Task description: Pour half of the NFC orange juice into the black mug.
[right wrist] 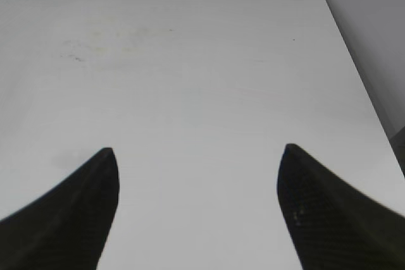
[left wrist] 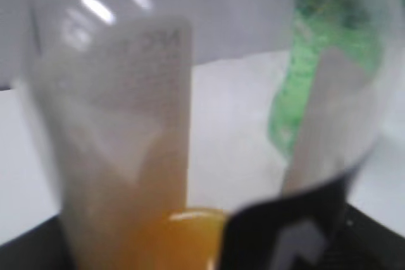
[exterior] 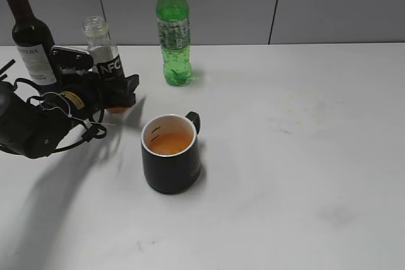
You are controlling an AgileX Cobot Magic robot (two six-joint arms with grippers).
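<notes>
The NFC orange juice (exterior: 105, 52) stands upright at the left, uncapped, with a little orange liquid left at its bottom. My left gripper (exterior: 122, 93) is opening around its lower part. In the left wrist view the bottle (left wrist: 120, 112) fills the frame, blurred, with juice low down. The black mug (exterior: 172, 170) stands to the right of and in front of the bottle, apart from it, handle to the back right, with orange juice inside. My right gripper (right wrist: 197, 150) is open and empty above bare table; it does not show in the exterior view.
A dark wine bottle (exterior: 29, 33) stands at the far left, just behind my left arm. A tall green soda bottle (exterior: 173, 36) stands at the back, behind the mug, and shows through the juice bottle in the left wrist view (left wrist: 304, 86). The white table (exterior: 304, 156) extends right.
</notes>
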